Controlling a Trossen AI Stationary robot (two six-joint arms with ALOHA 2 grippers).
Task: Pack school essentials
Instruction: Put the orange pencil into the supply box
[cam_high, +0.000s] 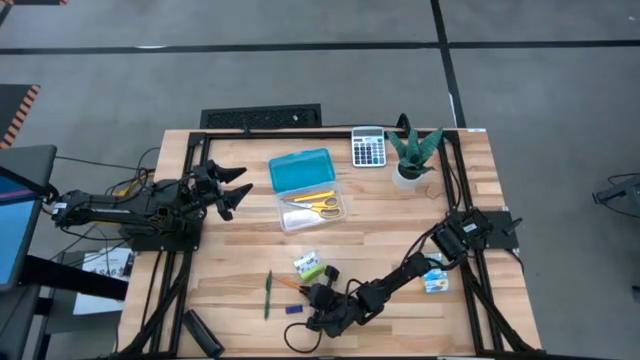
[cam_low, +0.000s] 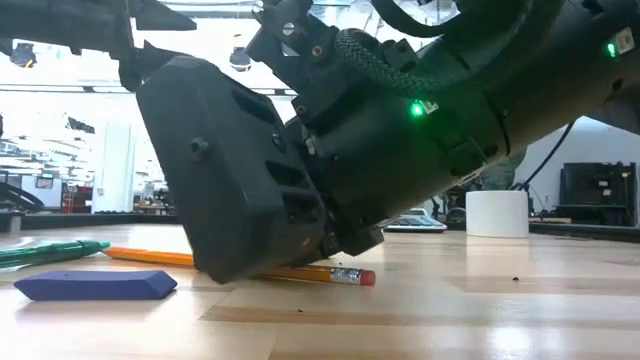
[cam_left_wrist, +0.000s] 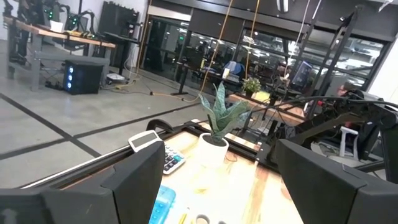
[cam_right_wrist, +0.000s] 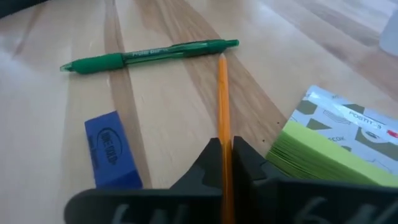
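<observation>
R fingers (cam_right_wrist: 225, 163) pinched, L fingers (cam_high: 236, 187) apart

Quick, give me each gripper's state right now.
Left gripper: open, holding nothing, above the table's left side.
Right gripper: fingers shut on the orange pencil, low at the table's front.

The pale wooden surface (cam_high: 400, 220) stands on a grey floor (cam_high: 300, 70) crossed by dark lines — one running across, another slanting away. A black floor grate (cam_high: 262, 117) lies just beyond its far edge. From the left wrist view the room opens into a workshop: a long workbench (cam_left_wrist: 59, 34) with a lit computer tower (cam_left_wrist: 78, 78) under it, dark glass partitions (cam_left_wrist: 180, 43) behind, and cables (cam_left_wrist: 217, 43) hanging from above. Bright ceiling lights (cam_low: 60, 75) glow in the low view.
</observation>
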